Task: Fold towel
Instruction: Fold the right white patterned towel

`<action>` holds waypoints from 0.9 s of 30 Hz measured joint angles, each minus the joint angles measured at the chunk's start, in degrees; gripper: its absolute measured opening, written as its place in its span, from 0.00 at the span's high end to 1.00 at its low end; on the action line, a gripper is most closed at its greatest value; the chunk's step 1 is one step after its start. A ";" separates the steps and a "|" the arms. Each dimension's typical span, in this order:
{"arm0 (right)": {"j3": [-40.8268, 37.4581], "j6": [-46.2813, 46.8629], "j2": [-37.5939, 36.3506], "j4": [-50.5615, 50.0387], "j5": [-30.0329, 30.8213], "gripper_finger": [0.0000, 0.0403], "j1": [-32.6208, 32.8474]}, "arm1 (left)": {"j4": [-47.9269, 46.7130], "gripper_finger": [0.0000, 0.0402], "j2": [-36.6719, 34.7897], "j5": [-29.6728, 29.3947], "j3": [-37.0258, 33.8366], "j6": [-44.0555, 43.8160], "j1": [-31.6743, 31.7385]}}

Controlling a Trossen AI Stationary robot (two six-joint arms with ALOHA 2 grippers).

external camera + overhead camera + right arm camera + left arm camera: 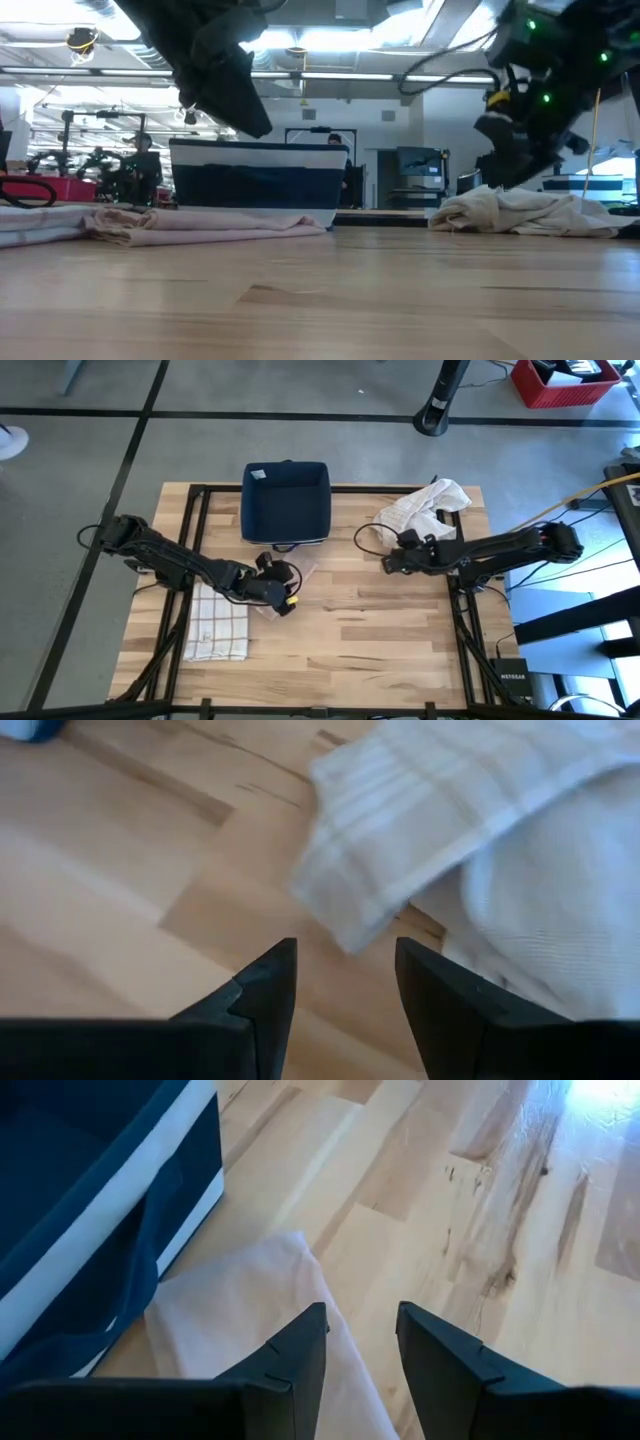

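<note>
The left gripper [283, 592] hangs left of centre in the high view, jaws apart and empty, over a pale cloth [250, 1320] lying flat by the blue bin [286, 503]. The right gripper [393, 557] sits right of centre, jaws likewise apart with nothing between them, just short of the crumpled towel [425, 506] at upper right. A folded checked towel [216, 624] already lies at lower left (one done, I'd say). The step looks like reaching for the next towel; the right gripper must advance onto an edge and close.
</note>
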 joint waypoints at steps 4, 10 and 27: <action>-3.54 0.96 0.44 5.94 3.44 0.57 0.00 | 0.08 0.71 0.00 -0.02 0.02 0.30 0.00; -7.44 0.92 1.37 13.74 5.24 0.57 -1.49 | 0.49 0.71 0.00 -0.03 0.09 1.05 0.00; -13.44 -13.05 5.93 35.95 -2.43 0.89 -7.37 | 1.18 0.71 -0.02 -0.04 0.11 3.45 0.00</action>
